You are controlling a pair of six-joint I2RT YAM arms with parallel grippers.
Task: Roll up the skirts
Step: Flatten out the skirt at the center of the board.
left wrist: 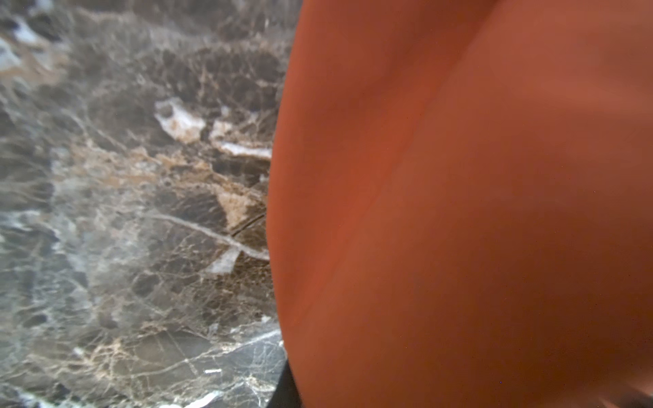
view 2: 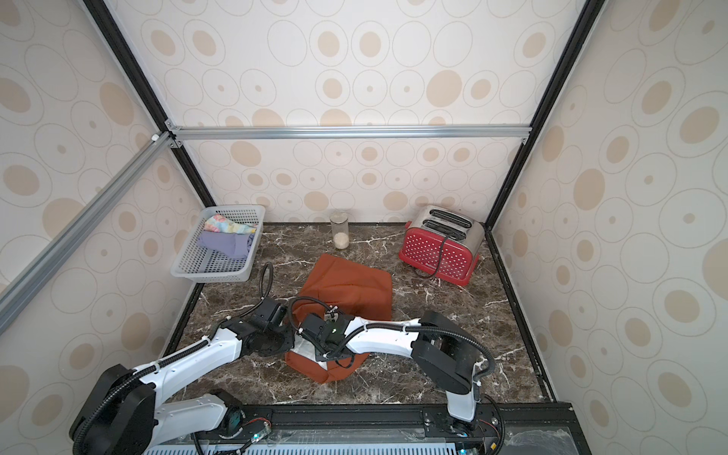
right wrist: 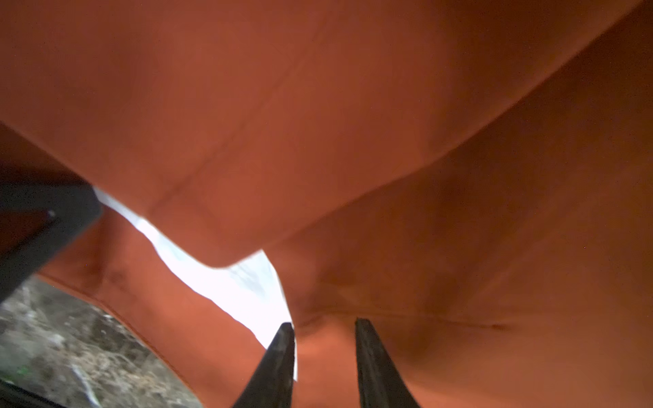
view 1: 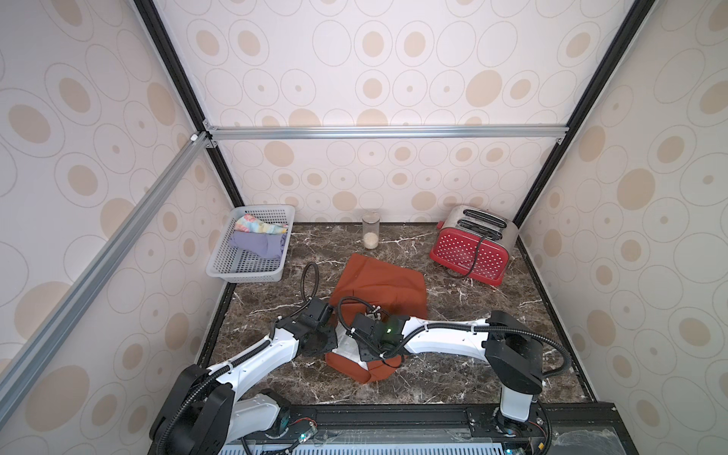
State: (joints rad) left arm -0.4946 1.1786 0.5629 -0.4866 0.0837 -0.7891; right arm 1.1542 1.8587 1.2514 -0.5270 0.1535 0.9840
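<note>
A grey plastic basket (view 1: pixel 252 264) with little holes sits in the far left corner of the dark brown stone surface (view 1: pixel 472 354). A see-through jar (view 1: pixel 370 235) with some pale stuff at the bottom stands by the back wall, near the middle. A red toaster (view 1: pixel 457 246) with white dots sits in the far right corner, and its black cord (view 1: pixel 474 256) hangs down its side.

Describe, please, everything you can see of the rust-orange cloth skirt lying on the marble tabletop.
The rust-orange cloth skirt is plain, soft and lightly creased, lying mostly flat in the middle of the dark marble tabletop. Its near end is folded over, baring a white lining. The right gripper hangs close over that end with jaws apart; whether it touches the cloth cannot be told.
</note>
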